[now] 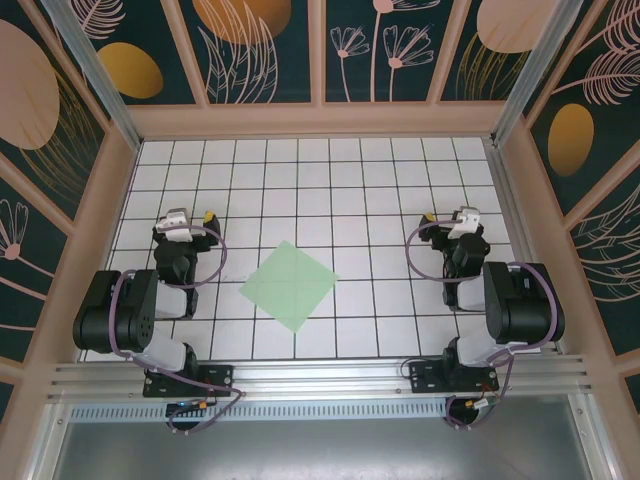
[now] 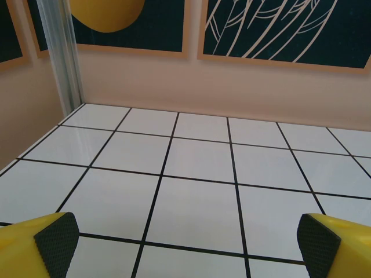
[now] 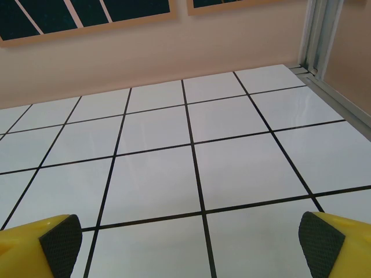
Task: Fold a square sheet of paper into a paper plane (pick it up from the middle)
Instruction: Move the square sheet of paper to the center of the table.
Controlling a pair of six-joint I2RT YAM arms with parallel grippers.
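Hovering either side of the square sheet of paper [image 1: 289, 285], my left gripper [image 2: 188, 240] and right gripper [image 3: 188, 240] gape empty. Folding is not begun; next, I reckon, one must reach for its middle.

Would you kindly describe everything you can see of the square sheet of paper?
The square sheet of paper is pale mint green, plain, thin-looking and unfolded. It lies flat on the white gridded table, corners turned diamond-wise to the grid, near the middle of the table's near half. Only the table touches it.
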